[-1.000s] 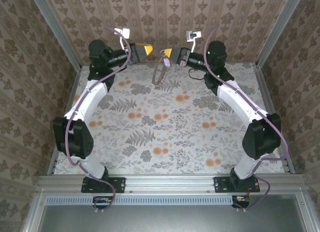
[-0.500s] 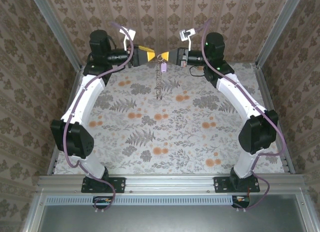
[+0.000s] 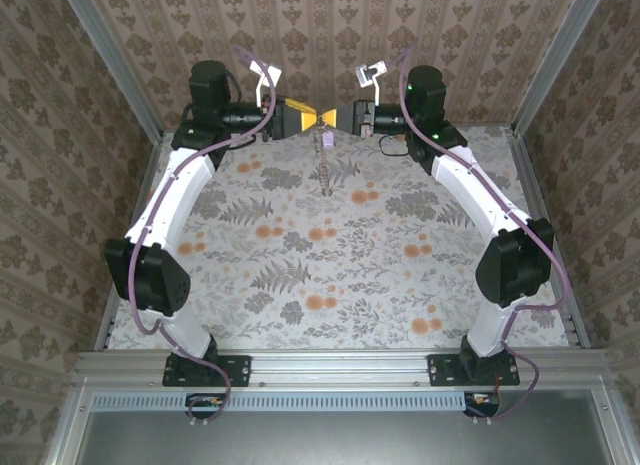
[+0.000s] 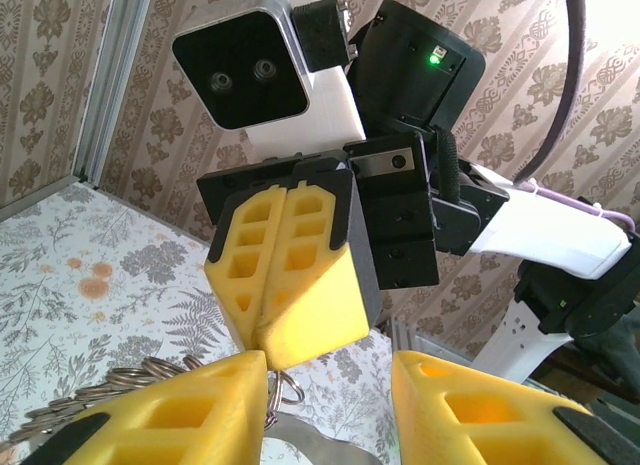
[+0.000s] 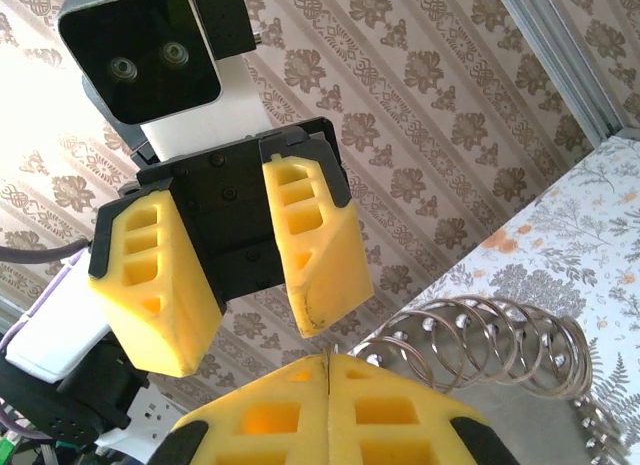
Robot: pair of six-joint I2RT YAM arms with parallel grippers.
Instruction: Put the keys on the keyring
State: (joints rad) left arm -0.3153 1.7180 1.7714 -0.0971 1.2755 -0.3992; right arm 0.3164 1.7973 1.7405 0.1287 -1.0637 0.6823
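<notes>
Top external view showed the keyring [image 3: 323, 165] hanging above the far part of the table [image 3: 400, 275], with the lilac key [image 3: 322, 140] near its top. The right gripper [image 3: 333, 115] was closed on the keyring. The left gripper [image 3: 308, 114] stood open just beside it.
</notes>
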